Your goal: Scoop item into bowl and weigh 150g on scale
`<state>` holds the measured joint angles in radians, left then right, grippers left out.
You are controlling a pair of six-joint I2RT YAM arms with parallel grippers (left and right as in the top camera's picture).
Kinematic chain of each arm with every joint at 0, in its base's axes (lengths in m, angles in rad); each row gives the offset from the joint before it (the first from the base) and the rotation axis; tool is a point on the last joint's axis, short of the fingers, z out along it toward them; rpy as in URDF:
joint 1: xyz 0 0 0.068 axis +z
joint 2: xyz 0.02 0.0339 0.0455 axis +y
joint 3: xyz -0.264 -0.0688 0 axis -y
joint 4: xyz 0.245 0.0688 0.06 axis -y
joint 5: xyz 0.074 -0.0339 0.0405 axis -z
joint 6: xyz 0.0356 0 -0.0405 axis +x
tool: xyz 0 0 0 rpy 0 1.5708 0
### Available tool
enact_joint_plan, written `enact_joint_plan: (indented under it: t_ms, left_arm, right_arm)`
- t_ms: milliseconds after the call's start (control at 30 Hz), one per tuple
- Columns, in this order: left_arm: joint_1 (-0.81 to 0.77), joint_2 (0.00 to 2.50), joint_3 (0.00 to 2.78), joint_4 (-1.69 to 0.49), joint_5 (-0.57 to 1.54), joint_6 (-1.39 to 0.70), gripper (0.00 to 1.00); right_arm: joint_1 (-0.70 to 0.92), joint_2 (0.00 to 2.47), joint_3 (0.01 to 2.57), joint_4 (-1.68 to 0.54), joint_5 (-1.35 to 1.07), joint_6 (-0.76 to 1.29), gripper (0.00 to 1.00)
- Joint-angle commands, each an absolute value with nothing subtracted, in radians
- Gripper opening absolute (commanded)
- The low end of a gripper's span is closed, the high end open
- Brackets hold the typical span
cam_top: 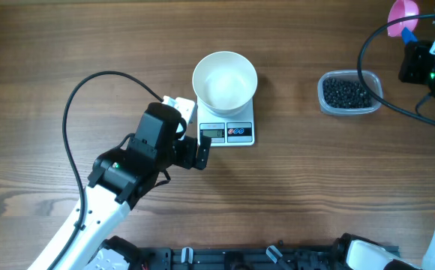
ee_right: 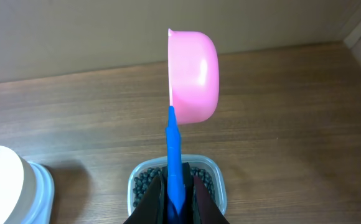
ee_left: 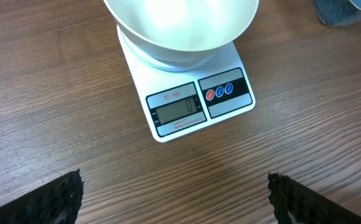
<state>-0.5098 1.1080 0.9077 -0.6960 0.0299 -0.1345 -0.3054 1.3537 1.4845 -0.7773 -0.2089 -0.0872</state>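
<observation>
The white bowl (cam_top: 225,80) stands on the small white scale (cam_top: 229,133), whose display (ee_left: 178,110) reads 0. My left gripper (cam_top: 193,154) hovers just in front of the scale, open wide with only bare wood between its fingertips (ee_left: 62,199). At the far right my right gripper (cam_top: 412,39) is shut on the blue handle (ee_right: 174,155) of a pink scoop (ee_right: 195,78), held up on edge above the table. The item, small black beans (cam_top: 345,93), fills a clear plastic tub (ee_right: 215,171) below and to the left of the right gripper (ee_right: 176,196).
Cables loop over the table at the left (cam_top: 71,112) and at the right (cam_top: 364,60). A black rail (cam_top: 225,259) runs along the front edge. Bare wood (cam_top: 292,172) lies between the scale and the tub.
</observation>
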Motion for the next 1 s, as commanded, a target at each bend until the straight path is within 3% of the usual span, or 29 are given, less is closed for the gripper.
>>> enact_joint_plan:
  t_ms: [0,967]
  left_arm:
    - [-0.515,1.110,0.911,-0.699,0.021,-0.112,1.00]
    - [-0.515,1.109,0.911,-0.699,0.021,-0.112,1.00]
  right_arm:
    - [-0.300,1.353,1.497,-0.770,-0.226,-0.078,0.04]
    - [-0.300,1.353,1.497,-0.770,-0.241,-0.075,0.04]
